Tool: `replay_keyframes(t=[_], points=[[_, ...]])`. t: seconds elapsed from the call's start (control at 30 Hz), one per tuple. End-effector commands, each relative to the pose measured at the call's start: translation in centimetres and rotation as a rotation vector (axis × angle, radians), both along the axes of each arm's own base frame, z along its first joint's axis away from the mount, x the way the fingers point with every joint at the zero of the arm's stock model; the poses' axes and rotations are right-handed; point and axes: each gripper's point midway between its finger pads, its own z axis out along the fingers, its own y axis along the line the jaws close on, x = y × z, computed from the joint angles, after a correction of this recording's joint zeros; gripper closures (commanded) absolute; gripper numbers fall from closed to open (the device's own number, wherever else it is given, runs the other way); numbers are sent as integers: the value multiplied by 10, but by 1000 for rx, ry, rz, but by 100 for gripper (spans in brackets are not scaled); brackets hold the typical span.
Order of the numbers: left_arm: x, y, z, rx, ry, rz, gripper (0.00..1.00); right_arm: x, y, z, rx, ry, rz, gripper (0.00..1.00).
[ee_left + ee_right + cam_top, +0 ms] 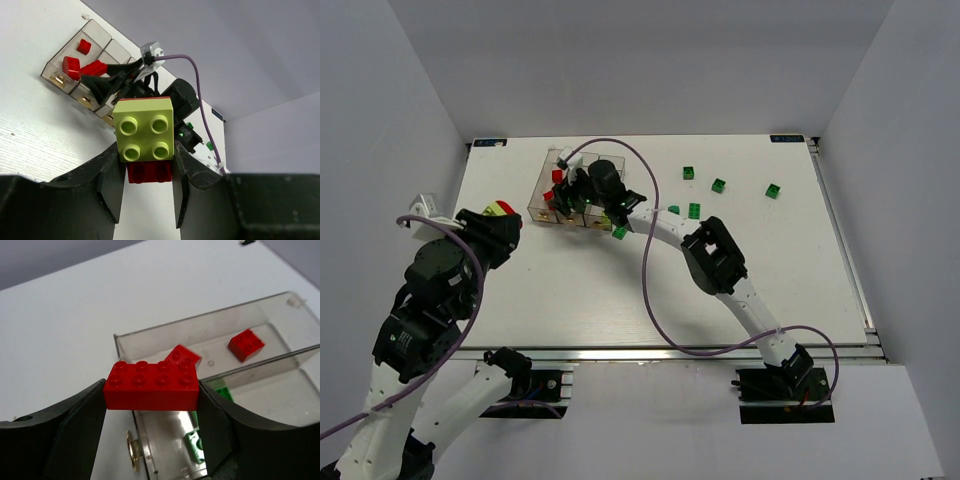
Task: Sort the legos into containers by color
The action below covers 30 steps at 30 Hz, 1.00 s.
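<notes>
Right end effector [151, 407] holds red brick [150, 385] over bins [200, 322] — left end effector [147, 175], yellow-green brick [145, 130]; perhaps six green strays [719, 185]

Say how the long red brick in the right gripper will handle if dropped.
Red brick looks rigid: the right gripper clamps its ends without bending it. Small plastic, so probably light. Flat-sided, so it should settle in the bin, not roll.

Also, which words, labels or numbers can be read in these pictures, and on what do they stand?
None can be read.
Far-left corner tag and far-right corner tag on the table: too small to read.
Studs of the red brick and yellow-green brick: no lettering can be made out.
</notes>
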Motion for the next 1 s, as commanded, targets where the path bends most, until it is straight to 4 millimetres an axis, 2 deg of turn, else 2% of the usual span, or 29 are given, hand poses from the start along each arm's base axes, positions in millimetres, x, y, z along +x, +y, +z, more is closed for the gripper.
replay_keyframes(t=[0.0, 0.17, 0.23, 0.37, 0.43, 0.47, 0.53, 0.57, 0.77, 0.83, 0.93, 0.97], points=[[-2, 5, -12, -7, 31, 27, 100, 19, 12, 63, 148, -171, -77, 92], [-2, 3, -17, -22, 33, 24, 100, 28, 15, 51, 156, -207, -107, 87], [-1, 1, -19, -25, 39, 17, 100, 29, 18, 52, 162, -221, -113, 85], [1, -1, -20, -28, 43, 12, 100, 32, 21, 43, 176, -235, -132, 77], [1, -1, -20, -29, 43, 14, 100, 32, 23, 44, 178, -255, -133, 73], [1, -1, -19, -29, 41, 16, 100, 33, 24, 41, 175, -256, -136, 65], [0, -1, -19, -33, 40, 17, 100, 35, 24, 42, 184, -271, -149, 57], [0, 0, -19, -34, 41, 17, 100, 35, 25, 39, 180, -272, -149, 48], [0, -1, -23, -46, 47, 17, 100, 34, 25, 37, 173, -293, -137, 21], [1, -2, -24, -53, 45, 15, 100, 32, 25, 46, 187, -310, -130, 15], [3, -6, -28, -59, 49, 6, 100, 28, 23, 48, 186, -322, -113, 11], [4, -7, -29, -60, 51, 5, 100, 26, 22, 61, 204, -337, -109, 11]])
